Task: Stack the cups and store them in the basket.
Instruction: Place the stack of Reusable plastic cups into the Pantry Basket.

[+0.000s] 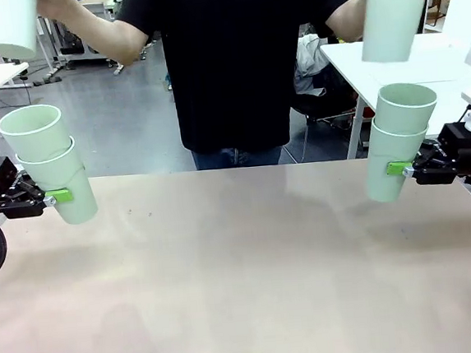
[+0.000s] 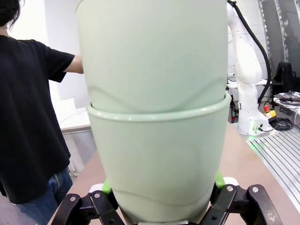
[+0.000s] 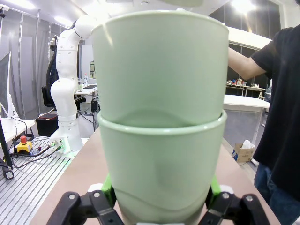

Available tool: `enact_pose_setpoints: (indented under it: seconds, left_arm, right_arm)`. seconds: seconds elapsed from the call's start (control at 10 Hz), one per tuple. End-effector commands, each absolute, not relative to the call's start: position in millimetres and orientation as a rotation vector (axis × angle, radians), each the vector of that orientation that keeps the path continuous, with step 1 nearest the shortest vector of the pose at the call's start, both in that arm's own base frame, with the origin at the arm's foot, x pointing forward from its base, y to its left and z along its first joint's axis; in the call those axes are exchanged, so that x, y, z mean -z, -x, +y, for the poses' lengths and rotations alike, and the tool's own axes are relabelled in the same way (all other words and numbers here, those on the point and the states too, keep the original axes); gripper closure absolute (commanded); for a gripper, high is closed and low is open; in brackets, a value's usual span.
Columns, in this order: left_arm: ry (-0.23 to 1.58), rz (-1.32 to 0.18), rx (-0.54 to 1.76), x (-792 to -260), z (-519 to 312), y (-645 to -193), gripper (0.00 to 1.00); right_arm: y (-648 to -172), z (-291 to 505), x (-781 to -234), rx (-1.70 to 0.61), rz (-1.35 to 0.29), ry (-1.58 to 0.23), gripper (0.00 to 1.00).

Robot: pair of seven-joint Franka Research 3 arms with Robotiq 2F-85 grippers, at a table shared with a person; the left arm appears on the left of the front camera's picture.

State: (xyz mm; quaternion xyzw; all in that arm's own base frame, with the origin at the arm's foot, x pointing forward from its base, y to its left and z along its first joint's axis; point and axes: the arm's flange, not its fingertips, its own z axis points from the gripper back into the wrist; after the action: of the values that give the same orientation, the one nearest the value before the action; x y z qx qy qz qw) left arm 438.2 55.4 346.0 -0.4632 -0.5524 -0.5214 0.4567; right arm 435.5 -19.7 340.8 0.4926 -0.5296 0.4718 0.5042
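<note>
Left hand (image 1: 62,196) pinches a two-cup stack (image 1: 46,156) above the counter (image 1: 244,275) at left — right hand (image 1: 390,171) pinches a second two-cup stack (image 1: 403,129) at right. The person (image 1: 234,61) holds up a left cup (image 1: 9,27) and a right cup (image 1: 393,10).

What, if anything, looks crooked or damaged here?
The left stack, held by the left gripper, tilts outward at its top; the right stack, in the right gripper, tilts less. In the wrist views each stack's outer cup looks undamaged near the pads.

A person (image 1: 230,61) in a black T-shirt stands behind the tan table (image 1: 245,291).
</note>
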Motion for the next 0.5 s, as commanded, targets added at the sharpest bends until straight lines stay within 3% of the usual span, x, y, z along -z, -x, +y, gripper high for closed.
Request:
enact_pose_setpoints:
  seconds: [0.0, 0.4]
  left_arm:
    - [1.138, -1.368, 1.288, -349.2, 53.0, -436.6, 0.15]
    - [1.138, -1.368, 1.288, -349.2, 53.0, -436.6, 0.15]
  right_arm:
    - [-434.3, -18.7, -342.9, -1.146, -1.288, -1.185, 0.13]
    - [-434.3, -18.7, -342.9, -1.146, -1.288, -1.185, 0.13]
